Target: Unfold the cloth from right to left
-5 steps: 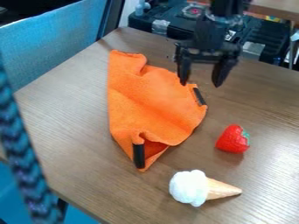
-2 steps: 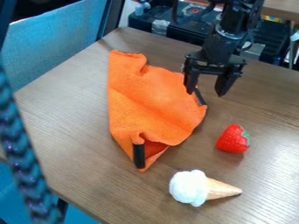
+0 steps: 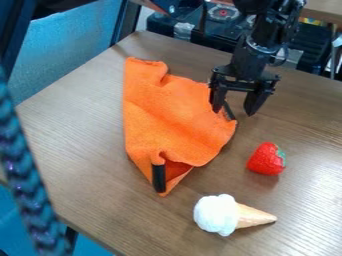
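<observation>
Cloth [image 3: 174, 112] of soft, slightly fuzzy orange fabric lies left of centre on the table [image 3: 80, 132] in the camera view, rumpled into a long, uneven shape that narrows to a point at its near end. Its far end curls over in a rounded lip, and shallow creases run down its middle. Near the pointed end, a fold opens on a deeper red-orange hollow beside a flat black strip [image 3: 158, 178]; a second dark strip [image 3: 230, 111] edges the right side. The table has a brown wood-grain surface with fine streaks and a soft sheen. The black gripper [image 3: 233, 113], angular and hard-edged, hangs at the cloth's right edge with its two fingers wide apart and nothing gripped between them. One finger overlaps the fabric beside the second strip, though whether it touches cannot be told; the other is over the wood to the right. Nearer the camera sit a glossy, rounded red strawberry [image 3: 264, 160] with green leaves and, on its side, an ice cream cone [image 3: 229, 215] with a lumpy white scoop and a smooth, tan, tapered cone.
</observation>
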`<state>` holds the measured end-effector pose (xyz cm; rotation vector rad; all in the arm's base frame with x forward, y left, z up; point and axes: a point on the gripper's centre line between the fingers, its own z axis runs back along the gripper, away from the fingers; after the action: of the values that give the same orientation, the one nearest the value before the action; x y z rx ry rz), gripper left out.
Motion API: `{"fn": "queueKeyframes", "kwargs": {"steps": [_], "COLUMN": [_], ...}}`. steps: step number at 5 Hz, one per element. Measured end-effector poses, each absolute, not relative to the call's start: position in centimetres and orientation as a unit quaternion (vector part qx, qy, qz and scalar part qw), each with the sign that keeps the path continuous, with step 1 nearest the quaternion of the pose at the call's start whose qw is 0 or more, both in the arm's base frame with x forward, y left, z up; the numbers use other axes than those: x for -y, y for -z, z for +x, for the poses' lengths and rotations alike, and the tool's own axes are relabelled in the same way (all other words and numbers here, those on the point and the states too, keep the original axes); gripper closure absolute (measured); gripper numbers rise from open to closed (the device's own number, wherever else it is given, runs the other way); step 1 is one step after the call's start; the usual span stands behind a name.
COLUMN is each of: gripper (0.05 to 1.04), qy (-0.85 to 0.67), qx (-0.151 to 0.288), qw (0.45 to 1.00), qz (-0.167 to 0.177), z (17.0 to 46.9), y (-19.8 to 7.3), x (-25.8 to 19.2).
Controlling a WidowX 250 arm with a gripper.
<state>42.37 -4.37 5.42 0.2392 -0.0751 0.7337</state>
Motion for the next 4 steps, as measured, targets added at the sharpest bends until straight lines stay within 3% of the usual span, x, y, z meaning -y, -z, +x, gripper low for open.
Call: {"fn": "queueKeyframes", "kwargs": {"steps": [1,3,4], "gripper": [0.114,0.695,0.908], "qy": [-0.353,-0.352,-0.348], "qx": [0.029,0.036,0.035], "qw": [0.927,0.927,0.928], "qz": [0.126,0.128,0.127], "z": [42.31,42.57,42.55], "y": [-4.31,-4.01,-3.96], "x": [4.22,4.09,4.14]}}
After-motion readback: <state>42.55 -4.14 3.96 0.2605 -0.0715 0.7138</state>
